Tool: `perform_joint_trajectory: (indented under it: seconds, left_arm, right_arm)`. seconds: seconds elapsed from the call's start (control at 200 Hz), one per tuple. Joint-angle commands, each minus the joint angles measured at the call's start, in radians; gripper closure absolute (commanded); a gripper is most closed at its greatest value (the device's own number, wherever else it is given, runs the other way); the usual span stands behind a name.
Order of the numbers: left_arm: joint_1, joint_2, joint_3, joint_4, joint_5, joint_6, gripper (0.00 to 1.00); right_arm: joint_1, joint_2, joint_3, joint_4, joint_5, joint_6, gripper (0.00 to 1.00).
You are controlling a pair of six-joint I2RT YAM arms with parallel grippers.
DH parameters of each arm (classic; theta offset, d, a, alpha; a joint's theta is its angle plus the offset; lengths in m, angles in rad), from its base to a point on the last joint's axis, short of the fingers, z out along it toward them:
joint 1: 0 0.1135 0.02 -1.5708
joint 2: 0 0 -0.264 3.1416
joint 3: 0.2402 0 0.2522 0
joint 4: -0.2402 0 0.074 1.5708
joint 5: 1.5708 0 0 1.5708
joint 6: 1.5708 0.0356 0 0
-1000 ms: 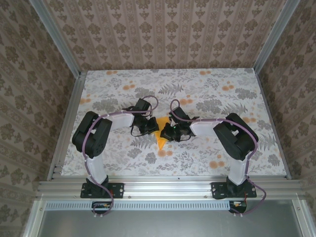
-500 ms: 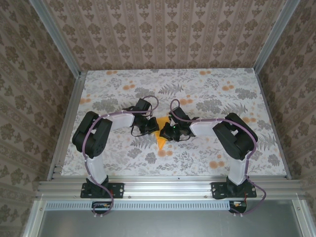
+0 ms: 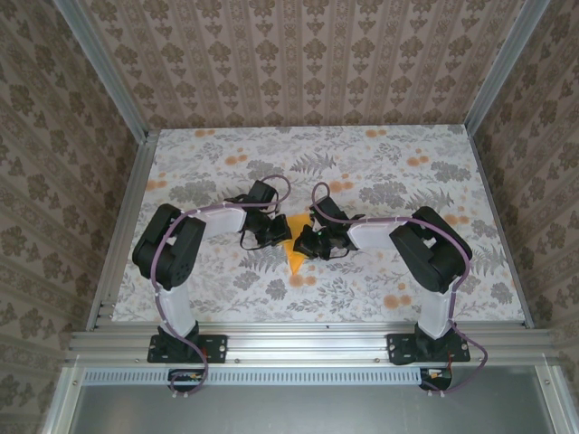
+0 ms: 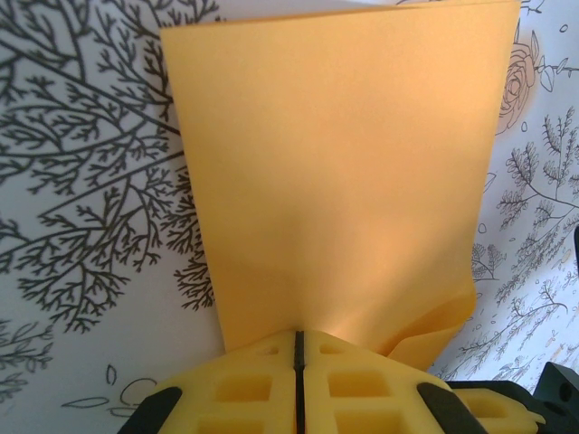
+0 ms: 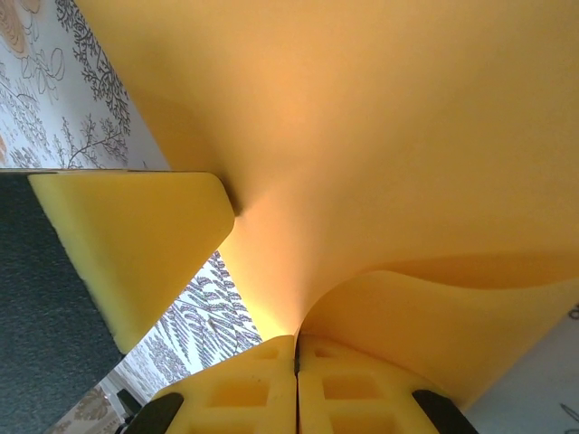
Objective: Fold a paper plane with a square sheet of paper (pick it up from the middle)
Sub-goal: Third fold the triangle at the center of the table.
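Two grippers are sharing one workpiece, so I am treating this step, which I judge to be a fold being formed partway through the task, as a coordinated operation.

Procedure notes:
1. I am aiming to move both pinch points together. If one side leads, the thin paper is likely to twist or tear at the pads.
2. I am aligning the loose layer's edge with the layer beneath before pressing, since a skewed crease would carry into every later fold.
3. I am planning to lay the layer down low and flat against the table (image 3: 389,289) and to let go only once the crease is set.

End effector state:
- My left gripper (image 4: 297,348) is fully closed, its yellow pads meeting on the near edge of the square sheet of paper (image 4: 339,172). From that pinch the sheet is running toward 12 o'clock, with a second layer curling out at 4 o'clock.
- My right gripper (image 5: 297,353) is likewise clamped tight on the same sheet, which is arching overhead from the pinch. A finger of my left gripper is sitting at 9 o'clock in the right wrist view, against the paper.

Workpiece location: seen from the top camera, the sheet is lying at the table's middle, my left gripper at its 9 o'clock and my right gripper at its 3 o'clock. Its narrow end is pointing to 6 o'clock.
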Motion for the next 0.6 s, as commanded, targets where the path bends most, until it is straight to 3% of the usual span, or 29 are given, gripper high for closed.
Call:
perform_joint_trajectory:
  seconds: [0.0, 0.595]
  left_arm:
    - [-0.009, 0.015, 0.006, -0.048, -0.018, 0.019, 0.90]
    - [-0.010, 0.013, 0.008, -0.052, -0.018, 0.019, 0.90]
  right_arm:
    - [0.006, 0.023, -0.018, -0.009, 0.022, -0.008, 0.92]
    - [0.005, 0.036, -0.037, 0.031, 0.045, 0.039, 0.92]
